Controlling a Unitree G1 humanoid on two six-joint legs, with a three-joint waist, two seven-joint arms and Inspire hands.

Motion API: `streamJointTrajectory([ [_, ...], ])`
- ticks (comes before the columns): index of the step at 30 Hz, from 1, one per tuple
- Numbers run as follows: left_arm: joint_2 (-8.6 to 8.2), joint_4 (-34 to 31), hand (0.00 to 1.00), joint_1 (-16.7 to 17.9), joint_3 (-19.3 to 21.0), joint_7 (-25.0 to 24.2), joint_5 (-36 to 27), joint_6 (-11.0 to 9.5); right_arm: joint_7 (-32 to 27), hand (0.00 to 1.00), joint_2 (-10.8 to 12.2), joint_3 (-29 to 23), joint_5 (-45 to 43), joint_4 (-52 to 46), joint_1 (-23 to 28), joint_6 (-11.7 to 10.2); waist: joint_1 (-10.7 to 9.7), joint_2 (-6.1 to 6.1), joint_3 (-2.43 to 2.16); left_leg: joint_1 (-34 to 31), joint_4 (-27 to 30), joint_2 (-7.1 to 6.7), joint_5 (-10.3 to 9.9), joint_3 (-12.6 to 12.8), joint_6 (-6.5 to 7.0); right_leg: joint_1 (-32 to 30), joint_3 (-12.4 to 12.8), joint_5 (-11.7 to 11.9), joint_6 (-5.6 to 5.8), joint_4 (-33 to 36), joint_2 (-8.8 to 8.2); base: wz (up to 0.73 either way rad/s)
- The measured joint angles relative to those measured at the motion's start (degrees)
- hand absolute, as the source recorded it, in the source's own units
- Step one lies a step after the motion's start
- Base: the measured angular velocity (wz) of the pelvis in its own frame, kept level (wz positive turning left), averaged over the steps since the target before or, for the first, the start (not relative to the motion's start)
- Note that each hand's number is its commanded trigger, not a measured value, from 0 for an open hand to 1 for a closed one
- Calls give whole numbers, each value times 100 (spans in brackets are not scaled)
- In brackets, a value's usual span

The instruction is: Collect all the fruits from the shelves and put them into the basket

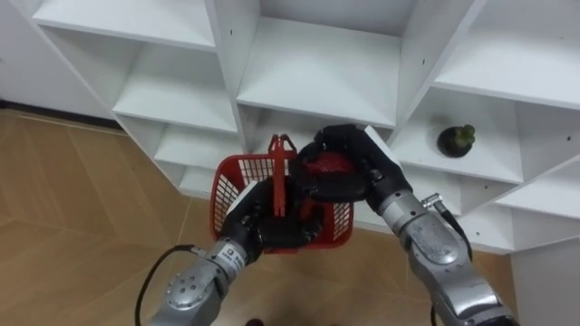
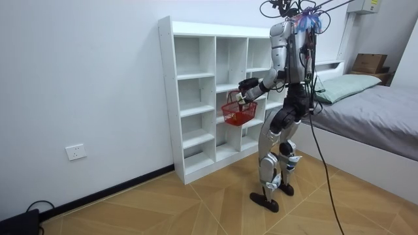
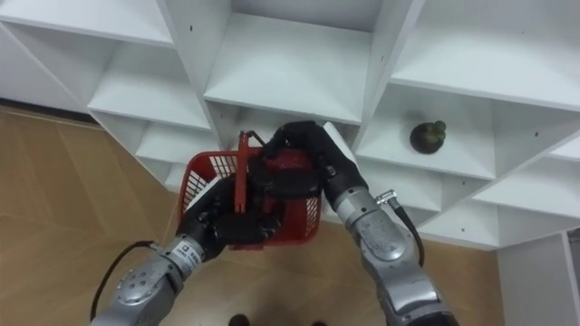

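Note:
I stand facing the white closet point(image 2: 194, 98). My left hand point(image 1: 272, 226) is curled on the near side of a red mesh basket point(image 1: 231, 186), by its upright handle point(image 1: 281, 172), and holds it up in front of the middle shelves. Over the basket's far side, my right hand point(image 1: 358, 167) is shut on a glossy red fruit point(image 1: 328, 165), which its fingers mostly hide. A dark round fruit with a green top point(image 1: 456, 140) lies on a shelf to the right, beyond my right hand. The basket point(image 2: 238, 114) hangs at waist height.
The closet's other compartments point(image 1: 317, 72) look bare. Wooden floor point(image 1: 72, 208) lies to the left and below. A bed point(image 2: 366, 108) stands behind me at the room view's right, with a cardboard box point(image 2: 369, 62) beyond it.

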Motion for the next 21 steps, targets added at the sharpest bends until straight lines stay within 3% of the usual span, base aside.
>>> streamJointTrajectory([
  [1,-1,-28,100,0,-4,-67,0,7,-39,69,-1,-8,-1,0,10,0,1,0,0,-1,-4,0,0,0,0,0,0,0,0,-7,0,0],
  [3,-1,-51,100,2,-4,-183,-2,13,-59,17,12,-53,-7,0,35,-1,-2,1,-1,-4,-16,1,0,2,0,4,-3,5,2,-45,2,0],
  [4,-1,-70,100,10,-3,-235,-5,27,-64,1,9,-66,-12,0,44,-1,-7,1,-1,-5,-29,4,0,5,0,8,-9,15,4,-72,4,0],
  [21,-4,-384,100,16,-50,-398,-224,132,-297,0,15,-156,209,1,82,-261,-149,1,0,-10,-49,24,-2,93,-2,-1,-1,12,8,-89,7,0],
])
